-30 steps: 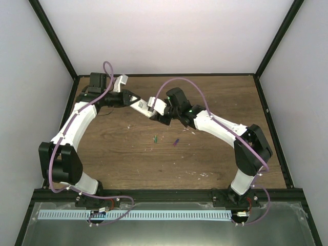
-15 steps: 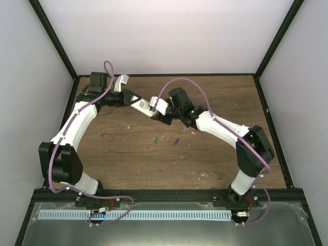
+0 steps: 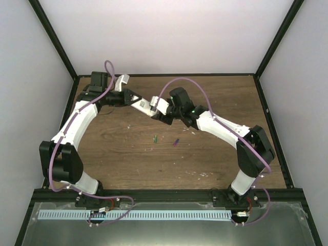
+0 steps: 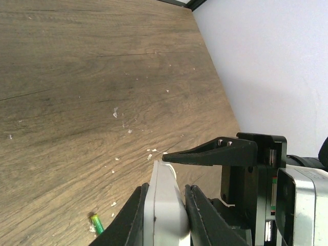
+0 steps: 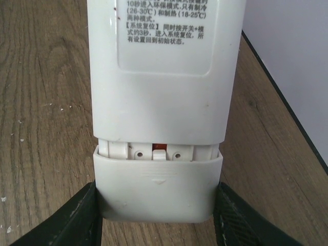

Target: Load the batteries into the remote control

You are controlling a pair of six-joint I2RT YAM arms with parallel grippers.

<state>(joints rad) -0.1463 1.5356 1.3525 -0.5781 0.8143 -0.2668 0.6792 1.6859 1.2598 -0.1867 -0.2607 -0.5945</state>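
From above, two arms met near the back of the brown table (image 3: 118,148). There was one remote control (image 3: 149,105). It was white and was held up in the air between the arms. The left gripper (image 3: 137,102) had one end and the right gripper (image 3: 159,109) had the other end. Two batteries lay on the table in front of them, near each other but not touching. One was a green battery (image 3: 155,138) and one was a purple battery (image 3: 176,142). Both lay well apart from the grippers.

In the left wrist view, the gripper's two black fingers (image 4: 134,220) were squeezed tight on the remote control, one on each broad side. One black finger (image 4: 210,154) of the other arm pointed across, just past the remote's end. Only one battery showed here, the green one, lying on the wood below.

In the right wrist view, the back of the remote control filled the picture and had one label of tiny print. One cover (image 5: 156,189) sat at the near end, a little way off its place, so a thin gap showed. Two black fingers (image 5: 66,220) pressed on the cover's two sides, closed on it.
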